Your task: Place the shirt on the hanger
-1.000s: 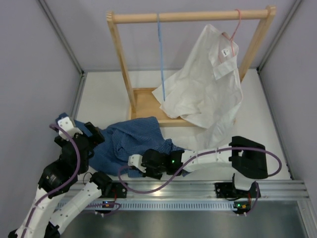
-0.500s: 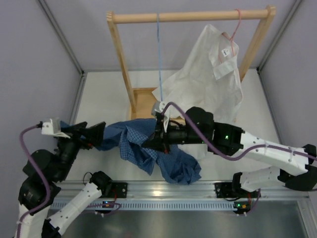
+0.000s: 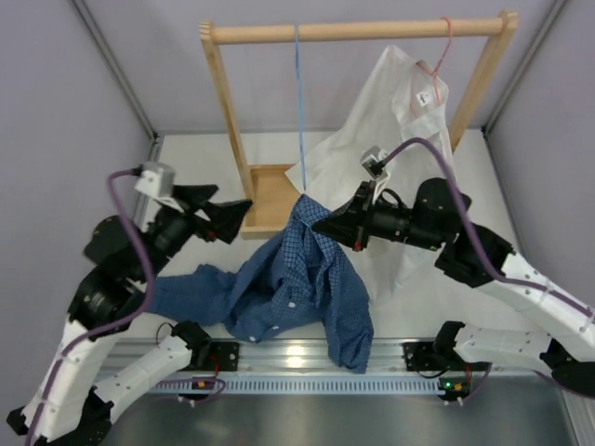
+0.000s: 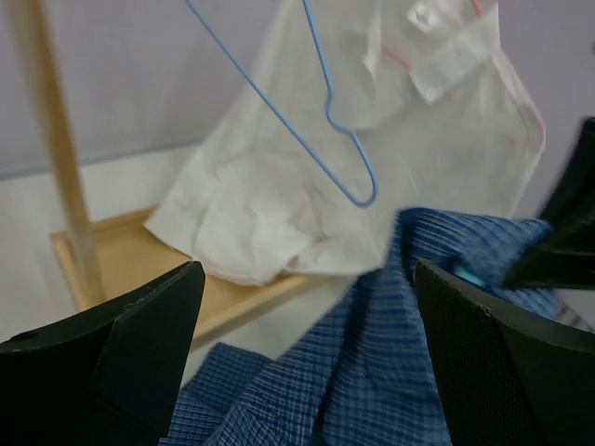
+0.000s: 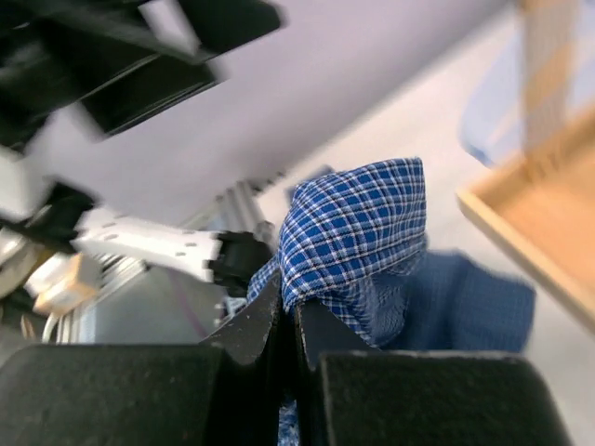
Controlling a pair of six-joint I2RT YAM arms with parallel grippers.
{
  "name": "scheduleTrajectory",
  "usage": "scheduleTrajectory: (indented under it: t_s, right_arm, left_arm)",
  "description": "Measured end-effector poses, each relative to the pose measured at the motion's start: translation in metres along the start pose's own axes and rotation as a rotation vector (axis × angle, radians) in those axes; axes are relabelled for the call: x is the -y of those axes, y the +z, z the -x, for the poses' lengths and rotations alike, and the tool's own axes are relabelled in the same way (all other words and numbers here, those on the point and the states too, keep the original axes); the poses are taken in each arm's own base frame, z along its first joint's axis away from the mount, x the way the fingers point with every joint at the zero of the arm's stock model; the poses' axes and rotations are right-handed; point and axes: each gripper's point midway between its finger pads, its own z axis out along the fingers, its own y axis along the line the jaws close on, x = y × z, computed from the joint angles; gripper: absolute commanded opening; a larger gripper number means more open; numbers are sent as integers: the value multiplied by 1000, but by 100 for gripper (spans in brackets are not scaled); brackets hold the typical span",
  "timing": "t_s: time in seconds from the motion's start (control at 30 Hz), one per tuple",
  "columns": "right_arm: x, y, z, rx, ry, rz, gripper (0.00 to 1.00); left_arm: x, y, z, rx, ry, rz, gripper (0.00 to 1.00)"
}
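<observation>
At your black right end effector (image 3: pixel 319 224) hangs a dark blue shirt (image 3: pixel 302 279) with a fine white check. Just beyond that end effector you see a light-blue hanger (image 3: pixel 300 102), a plain white shirt (image 3: pixel 400 158) on a pink hanger (image 3: pixel 444 46), and a pale wooden rack (image 3: pixel 353 32). Your left end effector (image 3: pixel 238 217) is black too, and the table (image 3: pixel 195 177) is white.

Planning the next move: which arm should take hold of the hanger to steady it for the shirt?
Left. The left claw is open, empty and faces the hanger. The right claw is shut on the shirt, holding it up just below the hanger, so it is busy.
</observation>
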Motion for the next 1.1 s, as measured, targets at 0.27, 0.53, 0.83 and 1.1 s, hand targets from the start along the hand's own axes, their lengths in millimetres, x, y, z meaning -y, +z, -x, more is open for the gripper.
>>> scheduleTrajectory:
  t_s: [0.27, 0.53, 0.83, 1.1]
  right_arm:
    - [157, -16, -182, -255, 349, -480, 0]
    - [154, -29, -180, -175, 346, -473, 3]
    - [124, -34, -166, -172, 268, -320, 5]
    - [110, -40, -157, -152, 221, -256, 11]
  left_arm:
    - [3, 32, -207, -483, -137, -144, 98]
    - [33, 36, -286, -651, -114, -141, 98]
    - [11, 69, -331, -677, 8, -23, 80]
    - [24, 82, -342, -661, 5, -104, 27]
